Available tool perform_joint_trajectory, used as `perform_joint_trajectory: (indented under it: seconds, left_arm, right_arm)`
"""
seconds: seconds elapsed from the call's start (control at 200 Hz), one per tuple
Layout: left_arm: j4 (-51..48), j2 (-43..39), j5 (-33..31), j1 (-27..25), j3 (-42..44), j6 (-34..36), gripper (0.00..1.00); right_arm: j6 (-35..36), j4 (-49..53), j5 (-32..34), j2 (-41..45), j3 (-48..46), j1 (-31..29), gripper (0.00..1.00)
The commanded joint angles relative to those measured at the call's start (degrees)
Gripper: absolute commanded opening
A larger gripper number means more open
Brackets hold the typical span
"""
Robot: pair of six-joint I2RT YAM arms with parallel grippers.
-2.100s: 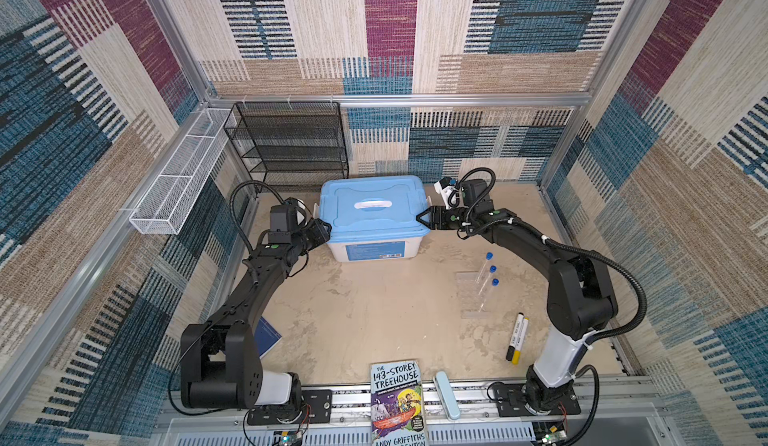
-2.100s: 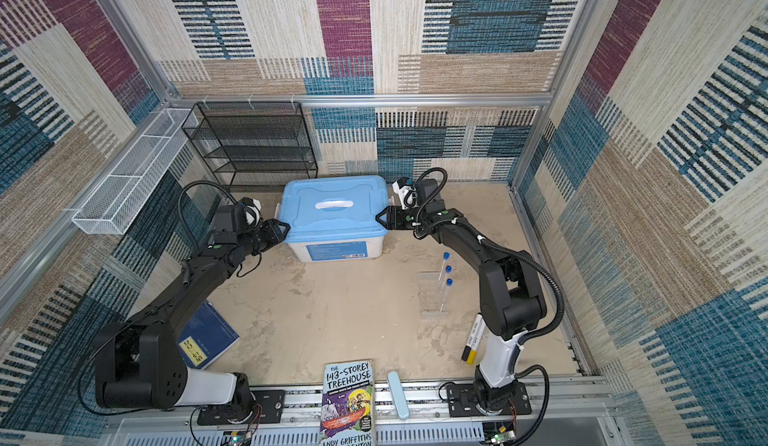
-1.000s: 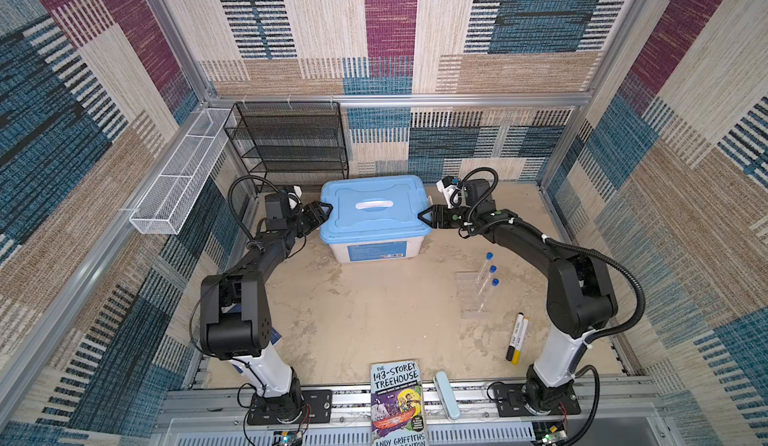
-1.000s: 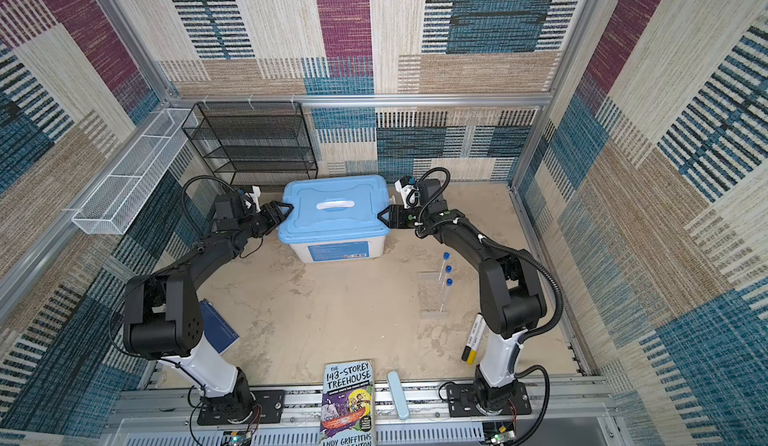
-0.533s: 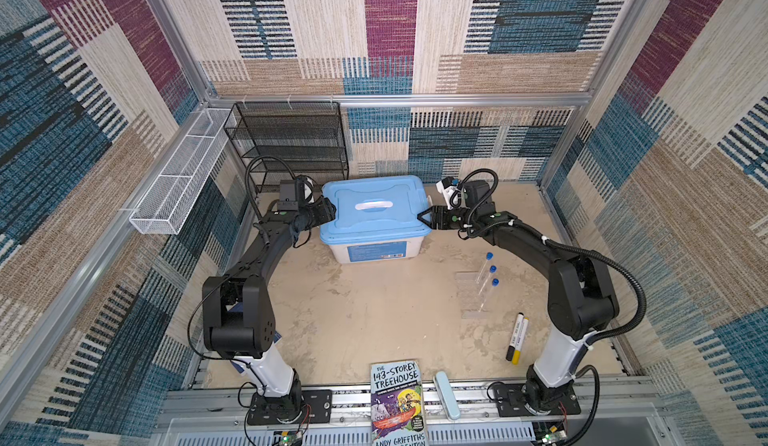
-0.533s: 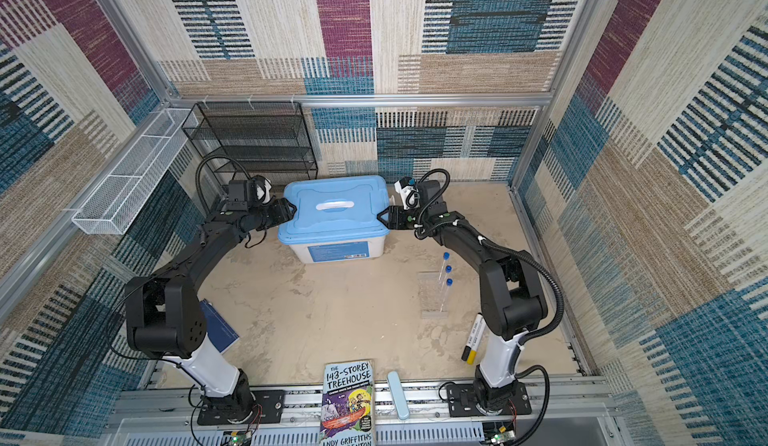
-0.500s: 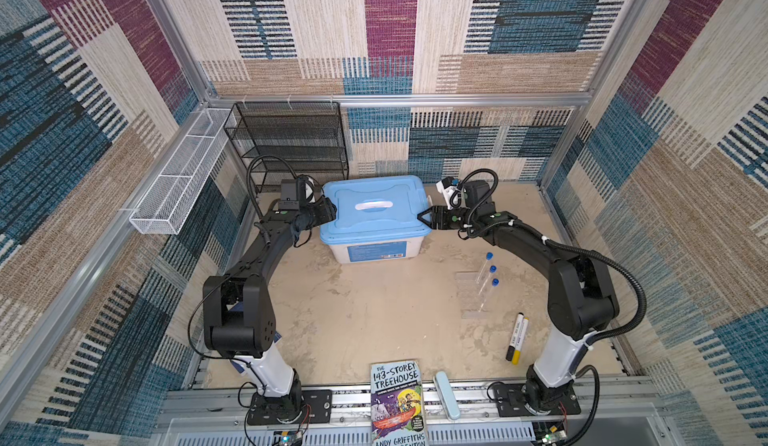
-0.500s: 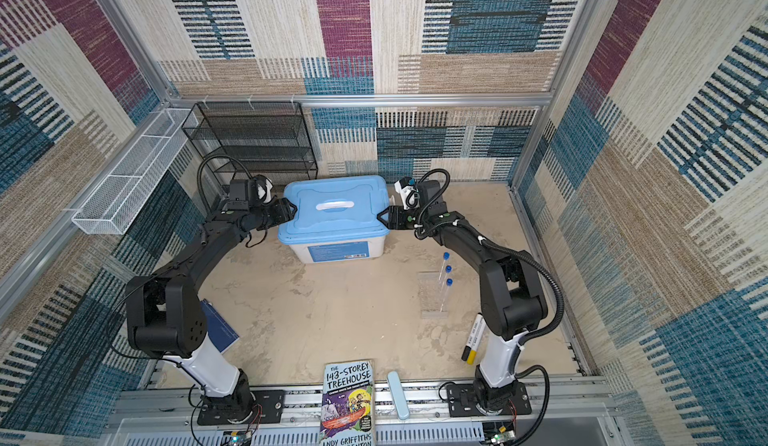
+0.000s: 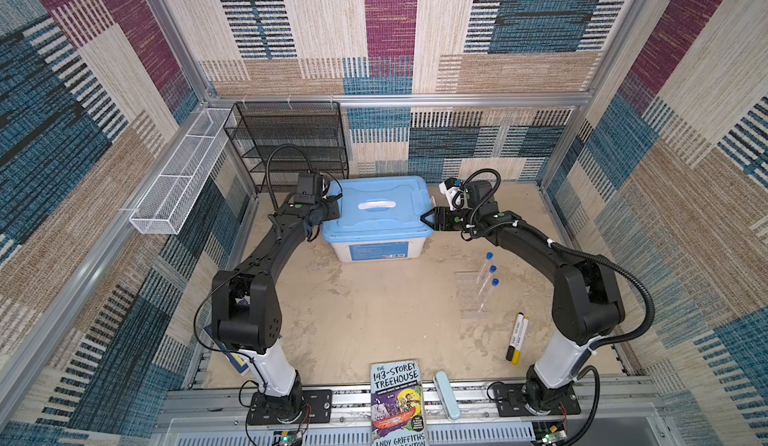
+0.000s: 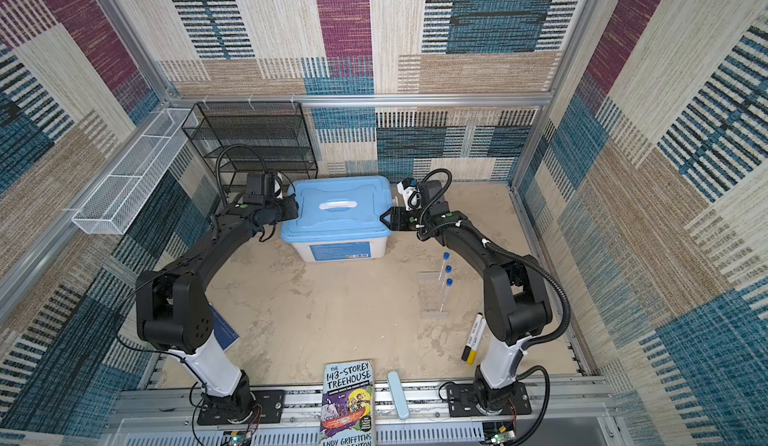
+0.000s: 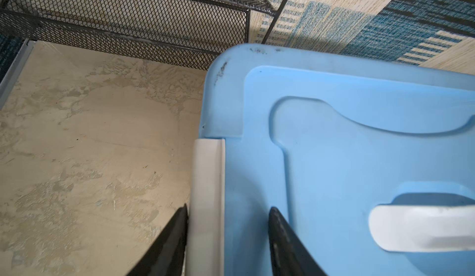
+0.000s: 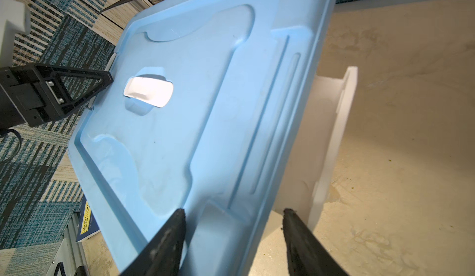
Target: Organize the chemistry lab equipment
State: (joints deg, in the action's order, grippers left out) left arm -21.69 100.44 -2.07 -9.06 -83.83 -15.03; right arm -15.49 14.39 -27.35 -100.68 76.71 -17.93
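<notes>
Swinging in since the earlier frames, the left pincer (image 11: 227, 209) now straddles the white latch (image 11: 207, 179) at its end of the blue lid (image 9: 376, 215), jaws released, one finger (image 11: 172, 238) against the latch. Three blue-capped tubes (image 9: 487, 275) sit in the clear rack (image 9: 468, 298) on the table (image 9: 374, 323), well in front of the right pincer (image 12: 232, 210), beside its arm (image 9: 528, 244). That pincer, also released, straddles the lid's opposite edge. Two markers (image 9: 516, 338) lie farther forward still.

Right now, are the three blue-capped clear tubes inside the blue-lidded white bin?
No, the tubes sit at the clear rack, outside the bin.
</notes>
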Motion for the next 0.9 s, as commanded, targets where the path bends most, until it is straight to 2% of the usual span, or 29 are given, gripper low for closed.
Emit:
perform_joint_trajectory:
  seconds: [0.0,0.1,0.145,0.245,0.406,0.586,0.761,0.896]
  left_arm:
    - [-8.92,0.42,-0.82,0.09,0.99,1.85,0.51]
    - [-7.06,-0.73,0.35,0.44,2.4,1.24,0.5]
    - [-6.76,-1.02,0.26,0.44,2.78,1.37,0.5]
    - [-6.79,-1.11,0.47,0.45,3.1,1.25,0.5]
    - [-5.99,-1.44,1.55,0.46,3.59,0.68,0.5]
    - [-5.41,-1.3,3.25,0.46,3.74,-0.16,0.5]
    - [-5.13,-1.03,5.13,0.36,3.85,-0.96,0.5]
    - [-5.03,-1.0,6.44,0.31,3.85,-1.47,0.5]
  right_arm:
    - [1.6,6.06,4.91,1.0,1.31,0.4,0.68]
    - [0.53,5.28,5.15,3.09,1.75,1.44,0.86]
    - [0.05,3.69,4.5,4.32,1.15,2.25,1.0]
    - [-0.83,1.19,0.2,4.8,0.73,4.22,0.99]
    - [0.44,0.24,-8.01,-0.69,4.13,5.39,0.99]
    - [-1.75,-3.4,-15.24,-6.45,7.61,5.46,1.0]
    - [-3.65,-6.58,-19.48,-9.0,8.07,5.46,0.94]
    - [-3.75,-7.56,-18.95,-7.7,6.8,5.26,0.88]
